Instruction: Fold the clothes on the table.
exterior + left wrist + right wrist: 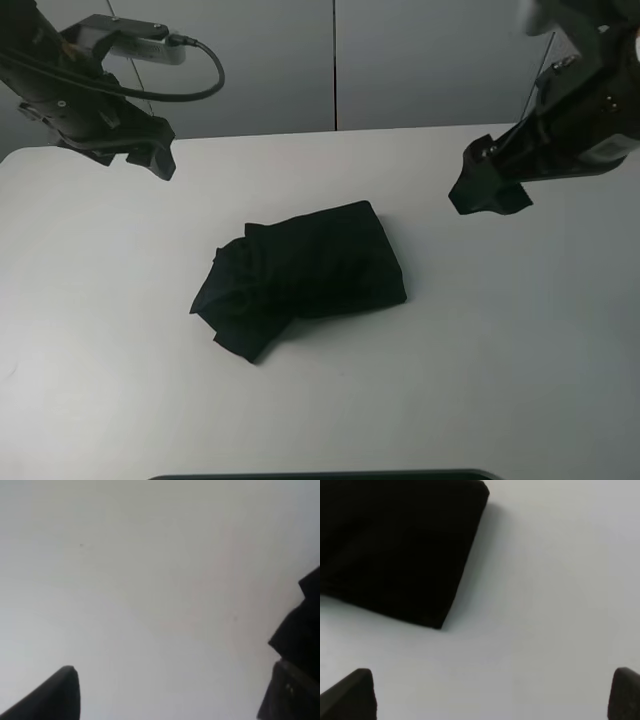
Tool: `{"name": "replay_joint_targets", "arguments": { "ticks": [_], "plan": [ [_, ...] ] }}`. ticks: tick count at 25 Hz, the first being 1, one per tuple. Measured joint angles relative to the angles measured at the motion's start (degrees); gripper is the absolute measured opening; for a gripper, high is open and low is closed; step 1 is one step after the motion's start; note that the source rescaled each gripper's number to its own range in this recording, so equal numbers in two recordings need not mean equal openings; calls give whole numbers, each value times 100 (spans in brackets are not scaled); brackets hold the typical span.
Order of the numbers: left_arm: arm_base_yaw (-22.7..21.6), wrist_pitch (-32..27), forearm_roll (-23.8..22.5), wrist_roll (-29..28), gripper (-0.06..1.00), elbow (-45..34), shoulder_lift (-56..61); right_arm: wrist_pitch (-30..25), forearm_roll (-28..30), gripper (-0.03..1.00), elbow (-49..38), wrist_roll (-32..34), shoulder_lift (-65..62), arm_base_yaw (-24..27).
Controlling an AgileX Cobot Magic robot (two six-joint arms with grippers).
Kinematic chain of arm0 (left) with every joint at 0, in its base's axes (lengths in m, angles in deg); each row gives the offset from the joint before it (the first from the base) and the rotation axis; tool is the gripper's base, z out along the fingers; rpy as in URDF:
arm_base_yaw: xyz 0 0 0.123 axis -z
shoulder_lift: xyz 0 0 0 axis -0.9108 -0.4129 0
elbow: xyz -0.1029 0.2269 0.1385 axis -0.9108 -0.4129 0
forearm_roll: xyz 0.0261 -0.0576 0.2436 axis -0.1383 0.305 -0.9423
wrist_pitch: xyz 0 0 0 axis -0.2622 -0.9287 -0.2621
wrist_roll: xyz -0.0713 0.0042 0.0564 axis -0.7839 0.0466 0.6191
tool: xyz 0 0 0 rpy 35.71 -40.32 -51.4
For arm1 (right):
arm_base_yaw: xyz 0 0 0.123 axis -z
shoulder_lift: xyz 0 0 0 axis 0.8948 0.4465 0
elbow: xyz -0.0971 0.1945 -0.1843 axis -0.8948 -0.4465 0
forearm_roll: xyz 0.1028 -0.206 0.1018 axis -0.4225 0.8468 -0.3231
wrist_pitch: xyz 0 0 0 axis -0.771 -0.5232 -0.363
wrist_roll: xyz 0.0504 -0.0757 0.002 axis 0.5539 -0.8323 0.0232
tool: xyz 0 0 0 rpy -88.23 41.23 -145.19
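The table (pixel 120 380) was the biggest thing there — a smooth, matte white top with a rounded corner up at about 10 o'clock. Sitting pretty much dead center on it was the black garment (pixel 300 275), soft dull fabric bundled into a rough rectangle. Its 3 o'clock side was a tidy, squared-off block with a straight edge, but the 8 o'clock end was rumpled, with loose folds and a floppy corner sticking out toward 7 o'clock.

Both arms hung well clear of it. The right gripper (pixel 492 692), chunky black plastic, was up around 2 o'clock with its fingers spread wide over bare tabletop, nothing between them. The left gripper (pixel 172 692) sat at about 10 o'clock — fingers also apart and empty, angular and dark.
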Motion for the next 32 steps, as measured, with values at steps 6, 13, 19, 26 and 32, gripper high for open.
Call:
{"name": "replay_joint_targets", "arguments": {
  "ticks": [6, 13, 19, 26, 32],
  "plan": [
    [0, -197, 38, -151, 98, -1233, 1531, -666, 0, 100, -530, 205, -1797, 0],
    [0, -758, 75, -231, 98, -2167, 3607, -1737, 0, 100, -773, 226, -3621, 0],
    [0, -1004, 147, -376, 98, -2894, 5249, -2096, 0, 100, -875, 214, -4816, 0],
    [0, -1096, 201, -565, 98, -3382, 7164, -2183, 0, 100, -875, 167, -5753, 0],
    [0, -1705, 214, -656, 98, -3391, 8192, -2206, -167, 100, -875, 129, -6241, 0]
  ]
}}
